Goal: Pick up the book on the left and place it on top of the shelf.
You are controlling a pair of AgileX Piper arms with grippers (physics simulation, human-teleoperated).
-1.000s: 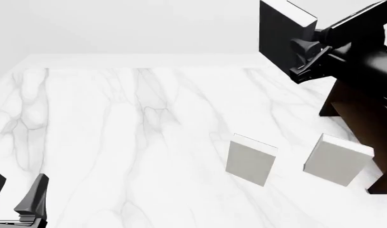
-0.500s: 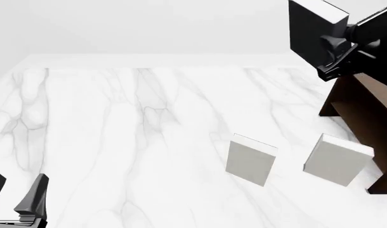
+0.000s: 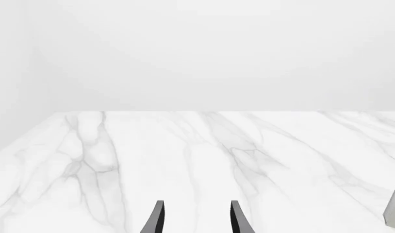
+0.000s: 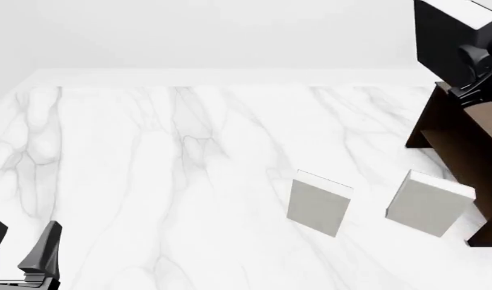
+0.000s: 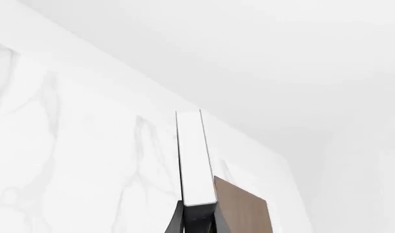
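Above the dark shelf [image 4: 460, 136] at the worktop's [image 4: 165, 157] far right, the black book [image 4: 448, 36] hangs upright, seemingly rigid, best held low on its covers. Right gripper [image 5: 197, 218] pinches it so, arm raised; left gripper [image 4: 20, 244] rests near-left, jaws spread.

Simulated tabletop scene, not a real room. White marble-veined table [image 4: 149, 157] runs to a bare, featureless pale backdrop of plain walls, with no furniture or fixtures. Surfaces are flat-shaded and clean. Props are few: two plain white books [image 4: 320, 203] standing on the table, a black book [image 4: 443, 36], and a dark brown shelf [image 4: 463, 130] at the right edge.
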